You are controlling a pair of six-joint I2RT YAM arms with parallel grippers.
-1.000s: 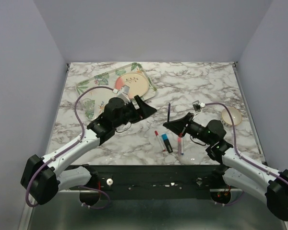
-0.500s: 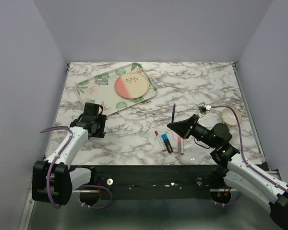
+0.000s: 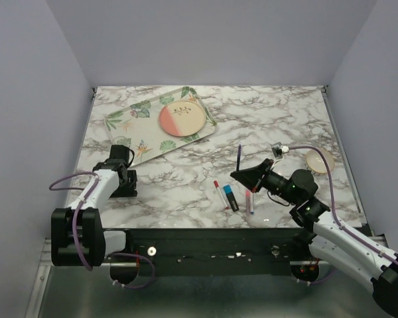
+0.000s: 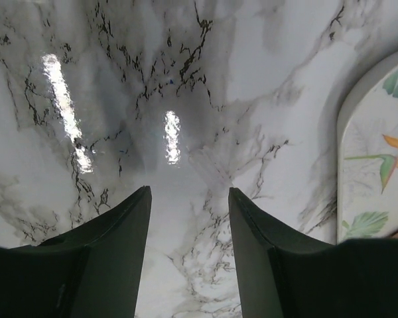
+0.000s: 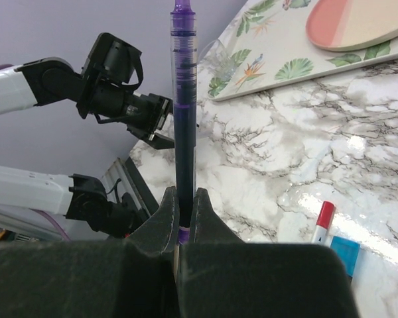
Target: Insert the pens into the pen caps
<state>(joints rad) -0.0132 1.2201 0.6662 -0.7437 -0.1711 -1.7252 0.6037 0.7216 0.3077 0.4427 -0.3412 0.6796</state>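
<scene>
Marble tabletop, pale lilac walls

Robot lab test cell. Bare lavender-grey walls box the counter in on three sides, like a booth. The counter top is glossy marble print, with lamp glare on it in the left wrist view. Two white-and-black arms, left arm and right arm, are bolted to a black rail at the near edge, with a sheet-metal pan below. Purple cables loop loose along the arms. The things on the counter are household ones: leaf-print tray, pink-and-cream plate on it, small bowl far right, loose pens near the front.
</scene>
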